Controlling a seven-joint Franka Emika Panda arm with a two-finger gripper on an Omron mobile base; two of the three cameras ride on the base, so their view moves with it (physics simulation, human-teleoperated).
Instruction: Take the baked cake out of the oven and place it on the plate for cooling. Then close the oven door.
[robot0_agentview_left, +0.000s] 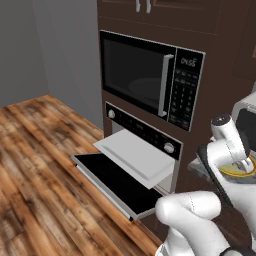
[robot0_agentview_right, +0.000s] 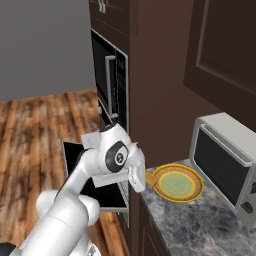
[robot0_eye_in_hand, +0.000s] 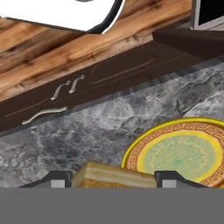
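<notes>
The baked cake (robot0_eye_in_hand: 111, 176), a golden-brown layered chunk, sits between my gripper's (robot0_eye_in_hand: 113, 181) two finger tips, and the gripper is shut on it. It hangs over the grey stone counter just beside the plate (robot0_eye_in_hand: 144, 142), a round dish with an orange-yellow rim and a pale green centre. From the right base view, the gripper (robot0_agentview_right: 141, 181) points down at the counter's left end, beside the plate (robot0_agentview_right: 176, 184). The oven (robot0_agentview_left: 142, 131) stands under the microwave, and the oven door (robot0_agentview_left: 112, 182) is dropped open and lies flat.
A flat grey tray (robot0_agentview_left: 137, 155) sticks out of the oven above the door. The black microwave (robot0_agentview_left: 145, 75) is above it. A small grey countertop box (robot0_agentview_right: 227, 160) stands to the right of the plate. The marble counter (robot0_eye_in_hand: 87, 131) ends at dark cabinet fronts and wooden floor.
</notes>
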